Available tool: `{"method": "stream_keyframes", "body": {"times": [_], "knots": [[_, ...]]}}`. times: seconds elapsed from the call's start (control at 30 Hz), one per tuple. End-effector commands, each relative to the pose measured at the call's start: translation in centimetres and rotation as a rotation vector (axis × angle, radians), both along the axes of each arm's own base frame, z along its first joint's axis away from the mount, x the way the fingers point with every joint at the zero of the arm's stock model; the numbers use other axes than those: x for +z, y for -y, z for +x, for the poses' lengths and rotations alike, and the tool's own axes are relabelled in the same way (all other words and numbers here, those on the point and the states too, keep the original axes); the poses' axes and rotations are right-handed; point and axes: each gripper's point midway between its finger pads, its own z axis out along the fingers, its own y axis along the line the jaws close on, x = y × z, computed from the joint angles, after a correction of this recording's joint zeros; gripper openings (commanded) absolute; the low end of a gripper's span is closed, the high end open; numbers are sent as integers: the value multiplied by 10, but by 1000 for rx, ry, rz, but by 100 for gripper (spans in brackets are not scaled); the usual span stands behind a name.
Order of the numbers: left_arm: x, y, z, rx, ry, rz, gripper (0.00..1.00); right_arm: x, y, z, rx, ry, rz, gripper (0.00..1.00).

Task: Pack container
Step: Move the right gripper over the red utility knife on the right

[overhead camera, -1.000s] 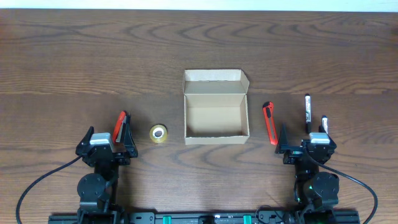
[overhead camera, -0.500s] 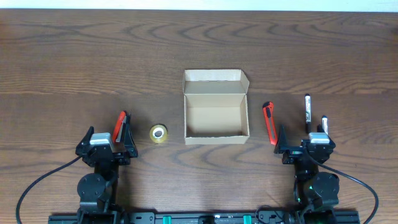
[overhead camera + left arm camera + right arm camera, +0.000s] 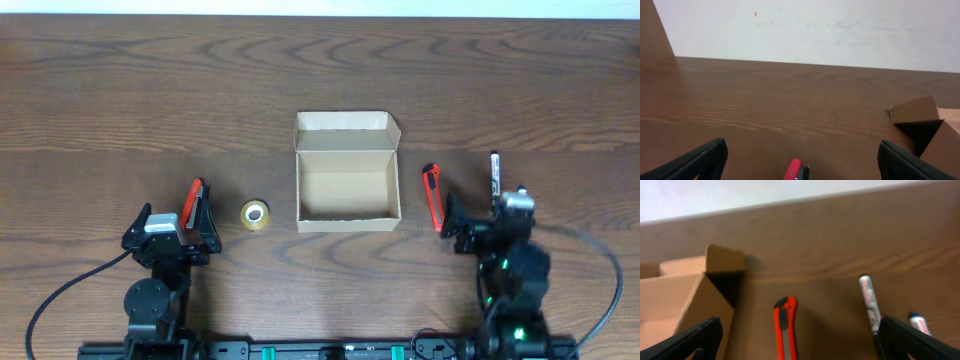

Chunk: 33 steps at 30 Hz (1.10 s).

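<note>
The container (image 3: 347, 194) is a small tan cardboard box at the table's middle, open and empty, its flap lid (image 3: 345, 130) folded back. Its corner shows in the left wrist view (image 3: 920, 116) and in the right wrist view (image 3: 690, 297). My left gripper (image 3: 172, 220) is open and empty, with a red-tipped tool (image 3: 194, 200) lying between its fingers (image 3: 796, 170). My right gripper (image 3: 484, 216) is open and empty, just right of a red box cutter (image 3: 433, 197). In the right wrist view the cutter (image 3: 783, 327) lies between the fingers.
A small yellow tape roll (image 3: 254, 214) lies left of the box. A marker (image 3: 494, 172) lies right of the cutter and shows in the right wrist view (image 3: 869, 302). A second marker's blue tip (image 3: 918, 323) lies beside it.
My right arm has moved forward and slightly left, closer to the cutter and over the nearer marker. The left arm and the objects have not moved.
</note>
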Motion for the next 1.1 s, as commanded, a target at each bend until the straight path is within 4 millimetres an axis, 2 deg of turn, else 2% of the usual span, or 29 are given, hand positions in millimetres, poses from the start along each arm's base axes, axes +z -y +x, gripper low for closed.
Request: {"method": "stream_keyframes", "body": {"times": [0.0, 0.17, 0.33, 0.47, 0.63, 0.7, 0.9, 1.07], "knots": [[-19, 1, 0, -5, -47, 6, 95, 20, -17, 26, 158, -80, 27, 99], [-19, 1, 0, -5, -47, 6, 95, 30, -20, 72, 268, -368, 45, 99], [-19, 1, 0, -5, -47, 5, 95, 34, -21, 83, 324, -629, 58, 99], [-19, 1, 0, -5, -47, 5, 95, 31, -26, 71, 408, -757, 38, 99], [-19, 1, 0, -5, -47, 5, 95, 18, -8, 39, 356, -929, -106, 99], [-19, 1, 0, -5, -47, 5, 95, 15, -10, 25, 362, -993, -124, 99], [-19, 1, 0, -5, -47, 5, 95, 13, -31, 23, 412, -998, -114, 99], [-19, 1, 0, -6, -47, 5, 95, 9, -26, 33, 376, -982, -137, 99]]}}
